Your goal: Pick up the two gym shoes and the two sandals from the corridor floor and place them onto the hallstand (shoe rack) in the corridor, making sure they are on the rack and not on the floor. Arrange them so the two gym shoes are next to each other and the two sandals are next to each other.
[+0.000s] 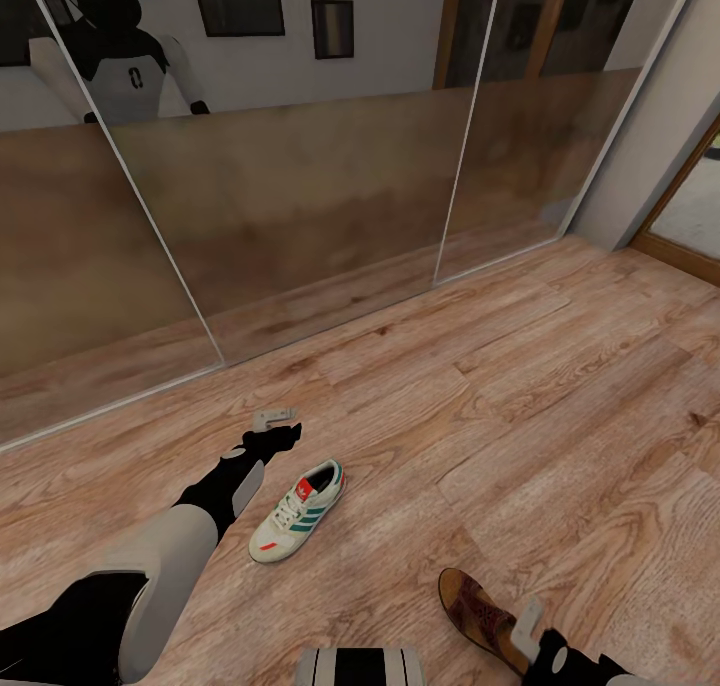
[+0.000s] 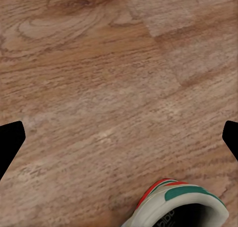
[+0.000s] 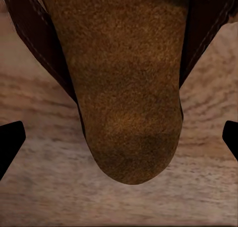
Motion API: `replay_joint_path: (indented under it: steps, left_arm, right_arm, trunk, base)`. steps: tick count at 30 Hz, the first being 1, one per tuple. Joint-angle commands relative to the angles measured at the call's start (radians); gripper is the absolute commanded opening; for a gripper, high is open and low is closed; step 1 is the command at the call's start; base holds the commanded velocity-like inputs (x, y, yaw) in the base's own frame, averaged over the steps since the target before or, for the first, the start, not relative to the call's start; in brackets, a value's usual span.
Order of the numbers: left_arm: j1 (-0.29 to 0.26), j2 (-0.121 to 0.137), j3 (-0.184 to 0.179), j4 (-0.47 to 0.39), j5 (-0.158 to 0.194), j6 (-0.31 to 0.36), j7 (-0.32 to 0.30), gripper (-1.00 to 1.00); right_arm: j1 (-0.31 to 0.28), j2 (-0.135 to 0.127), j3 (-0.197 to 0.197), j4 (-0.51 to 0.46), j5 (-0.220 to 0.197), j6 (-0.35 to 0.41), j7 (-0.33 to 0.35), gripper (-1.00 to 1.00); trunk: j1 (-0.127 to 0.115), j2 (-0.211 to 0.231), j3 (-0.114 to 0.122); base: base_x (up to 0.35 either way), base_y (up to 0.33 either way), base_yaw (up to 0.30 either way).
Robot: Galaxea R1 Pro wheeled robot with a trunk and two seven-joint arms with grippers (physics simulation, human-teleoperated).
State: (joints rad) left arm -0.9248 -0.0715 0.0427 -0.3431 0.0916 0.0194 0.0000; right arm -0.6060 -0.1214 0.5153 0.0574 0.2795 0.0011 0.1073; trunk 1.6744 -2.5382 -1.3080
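Wood-plank corridor floor (image 1: 560,386) underfoot, running up to a wall of tall mirrored panels (image 1: 300,216). Reflected in the mirror: the robot's own white trunk (image 1: 125,71) and framed pictures (image 1: 332,28) on a far wall. At far right, a wooden door frame (image 1: 690,216).

One gym shoe (image 1: 297,511) flat on the floor, upright on its sole, white with teal stripes and a red tongue patch. Just beside its heel end, the left gripper (image 1: 272,418), low over the planks, jaws spread; in the left wrist view, dark fingertips (image 2: 11,137) at both edges, bare floor between them, and the shoe's collar (image 2: 183,204) at the frame edge.

One brown sandal (image 1: 482,614) on the floor near the lower edge of the head view, well apart from the shoe. Right gripper (image 1: 530,626) directly over it, jaws spread, nothing pinched. In the right wrist view, the sandal's rounded insole end (image 3: 129,117) between the two fingertips (image 3: 10,140), straps at either side.
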Motion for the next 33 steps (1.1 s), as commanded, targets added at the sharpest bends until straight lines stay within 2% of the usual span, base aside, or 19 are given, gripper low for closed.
replay_joint_path:
  steps: [1, 3, 8, 11, 14, 33]
  left_arm:
    - [0.000, -0.001, 0.003, -0.001, 0.010, 0.002, 0.000, 1.00]
    - [0.000, -0.001, 0.003, -0.001, 0.010, 0.002, 0.000, 1.00]
    - [0.000, -0.001, 0.003, -0.001, 0.010, 0.002, 0.000, 1.00]
    - [0.000, -0.001, 0.003, -0.001, 0.010, 0.002, 0.000, 1.00]
    - [0.000, -0.001, 0.003, -0.001, 0.010, 0.002, 0.000, 1.00]
    - [0.000, -0.001, 0.003, -0.001, 0.009, 0.002, 0.000, 1.00]
  right_arm:
    - [0.002, 0.001, -0.006, 0.001, 0.010, 0.005, -0.003, 1.00]
    - [0.003, 0.002, -0.006, 0.001, 0.010, 0.006, -0.004, 1.00]
    - [0.004, 0.002, -0.006, 0.001, 0.010, 0.008, -0.005, 1.00]
    - [0.004, 0.002, -0.006, 0.001, 0.010, 0.009, -0.006, 1.00]
    - [0.005, 0.002, -0.006, 0.001, 0.010, 0.009, -0.006, 1.00]
    - [0.005, -0.005, -0.008, 0.001, 0.010, 0.008, -0.006, 1.00]
  trunk:
    - [0.000, 0.000, -0.001]
    - [0.000, 0.000, -0.001]
    - [0.002, -0.001, -0.020]
    - [0.002, -0.001, -0.020]
    - [0.003, -0.002, -0.032]
    - [0.003, -0.002, -0.032]
  base:
    - [0.000, 0.000, 0.000]
    - [0.000, 0.000, 0.000]
    - [0.000, 0.000, 0.000]
    - [0.000, 0.000, 0.000]
    - [0.000, 0.000, 0.000]
    - [0.000, 0.000, 0.000]
